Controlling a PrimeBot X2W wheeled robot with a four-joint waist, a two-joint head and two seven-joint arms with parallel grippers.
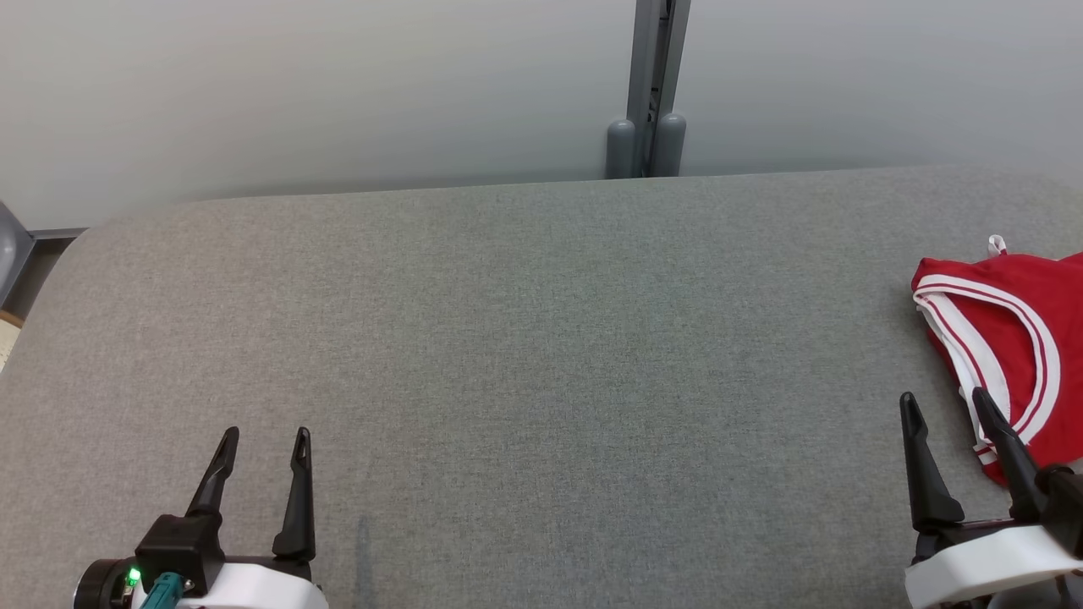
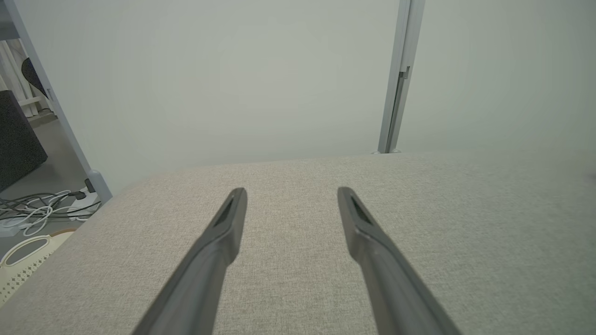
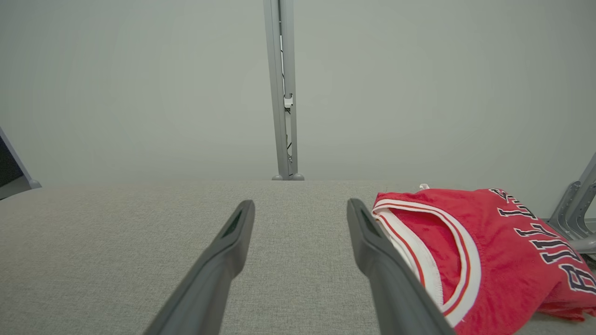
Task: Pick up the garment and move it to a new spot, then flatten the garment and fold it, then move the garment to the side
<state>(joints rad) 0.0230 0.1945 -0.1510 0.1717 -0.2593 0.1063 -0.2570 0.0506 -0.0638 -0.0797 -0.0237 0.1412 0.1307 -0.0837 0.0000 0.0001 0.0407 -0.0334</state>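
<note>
The garment (image 1: 1019,338) is a red sports jersey with white-and-red trim, lying bunched at the far right edge of the grey table (image 1: 525,338). The right wrist view shows the garment (image 3: 489,256) with dark lettering on its right part. My right gripper (image 1: 943,404) stands open just left of the jersey's near edge, nothing between its fingers; the right gripper (image 3: 300,207) has its right finger beside the trim. At the lower left my left gripper (image 1: 264,441) is open and empty, far from the jersey. The left gripper (image 2: 291,193) hovers over bare fabric.
A pale wall with a grey vertical post (image 1: 651,85) runs behind the table. Cables (image 2: 37,209) and a cream perforated basket (image 2: 23,260) lie on the floor off the table's left end. A grey metal bracket (image 3: 577,209) stands past the jersey.
</note>
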